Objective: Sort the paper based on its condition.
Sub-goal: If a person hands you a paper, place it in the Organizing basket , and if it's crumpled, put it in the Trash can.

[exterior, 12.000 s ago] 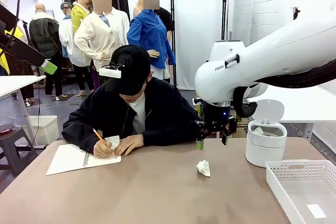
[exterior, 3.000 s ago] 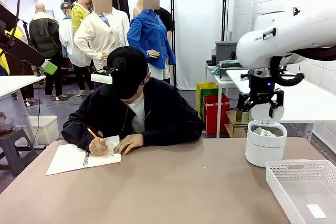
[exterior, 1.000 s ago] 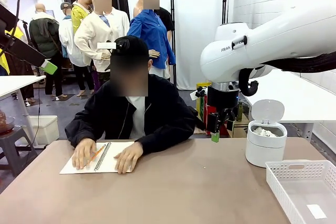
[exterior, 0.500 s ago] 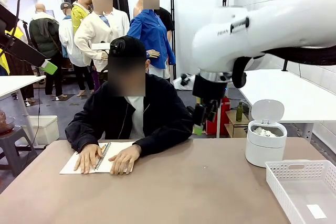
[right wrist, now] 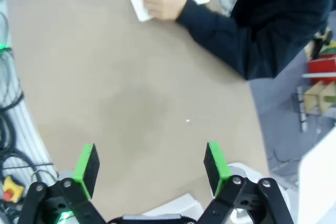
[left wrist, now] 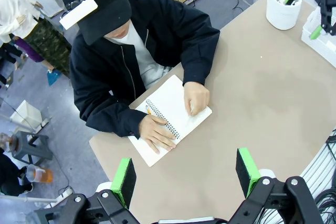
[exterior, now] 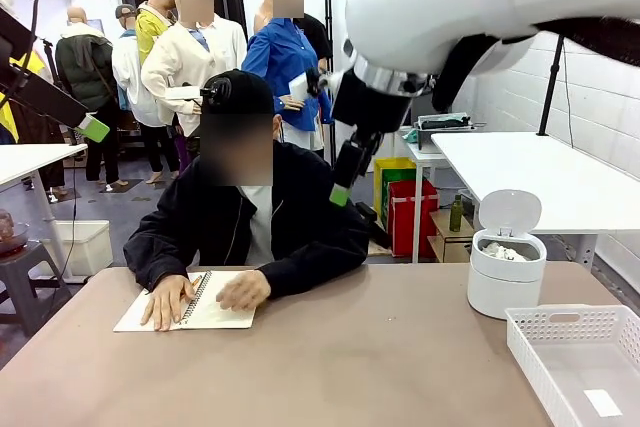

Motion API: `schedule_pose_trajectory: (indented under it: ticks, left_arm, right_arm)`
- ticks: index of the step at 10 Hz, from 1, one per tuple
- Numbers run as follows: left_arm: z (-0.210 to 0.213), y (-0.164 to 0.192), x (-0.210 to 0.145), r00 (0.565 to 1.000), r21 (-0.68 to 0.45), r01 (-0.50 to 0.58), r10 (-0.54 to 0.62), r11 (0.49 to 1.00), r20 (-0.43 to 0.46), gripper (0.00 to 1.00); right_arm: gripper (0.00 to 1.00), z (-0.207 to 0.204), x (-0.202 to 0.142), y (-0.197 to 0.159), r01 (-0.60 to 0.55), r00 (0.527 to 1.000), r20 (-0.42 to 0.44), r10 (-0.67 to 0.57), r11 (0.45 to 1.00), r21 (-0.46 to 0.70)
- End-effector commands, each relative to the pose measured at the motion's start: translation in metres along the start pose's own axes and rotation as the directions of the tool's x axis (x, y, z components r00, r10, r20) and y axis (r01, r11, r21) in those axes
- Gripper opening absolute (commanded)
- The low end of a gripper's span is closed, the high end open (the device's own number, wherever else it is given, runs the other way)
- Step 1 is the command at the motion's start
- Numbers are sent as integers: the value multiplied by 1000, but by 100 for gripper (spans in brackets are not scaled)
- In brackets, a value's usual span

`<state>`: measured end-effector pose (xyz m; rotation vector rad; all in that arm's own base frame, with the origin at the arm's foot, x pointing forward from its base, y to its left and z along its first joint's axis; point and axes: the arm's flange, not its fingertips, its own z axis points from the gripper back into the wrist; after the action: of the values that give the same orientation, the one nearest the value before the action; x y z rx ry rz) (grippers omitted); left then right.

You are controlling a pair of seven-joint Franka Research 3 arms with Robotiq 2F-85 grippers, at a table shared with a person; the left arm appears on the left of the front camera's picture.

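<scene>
Risen leftward, right end effector (right wrist: 150, 162) gapes empty, left end effector (left wrist: 185, 176) too; paper slip (exterior: 603, 402) lies diagonally in tray (exterior: 570, 318).

L gripper (left wrist: 185, 176): jaws wide, nothing btwn, above table (left wrist: 262, 93)
Hands (left wrist: 197, 97): both on spiral notebook (left wrist: 173, 94)
White bin (left wrist: 282, 13): table's right end

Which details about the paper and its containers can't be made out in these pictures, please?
The crumpled paper in the white bin: front view, the rim hides most of it, so the count cannot be told.
The basket: front view, cut off by the right and bottom edges; one flat slip shows inside.
The notebook page: left wrist view, the person's hands cover part; any writing is too small to read.
</scene>
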<state>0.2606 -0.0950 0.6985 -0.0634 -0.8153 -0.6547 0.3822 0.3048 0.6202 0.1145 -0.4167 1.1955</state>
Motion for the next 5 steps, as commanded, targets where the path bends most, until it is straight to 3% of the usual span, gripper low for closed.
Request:
schedule_pose_trajectory:
  ticks: [1,3,5]
  left_arm:
    - [1,0,0,1000,1,-1,1,1000,1,100]
    - [1,0,0,1000,1,-1,1,1000,1,100]
    - [1,0,0,1000,1,-1,1,1000,1,100]
  right_arm:
    - [100,25,-3,2,-9,993,114,15,999,-52]
    - [100,58,-10,-8,24,974,227,-14,999,-42]
    - [100,80,-23,-21,63,959,282,-42,996,-63]
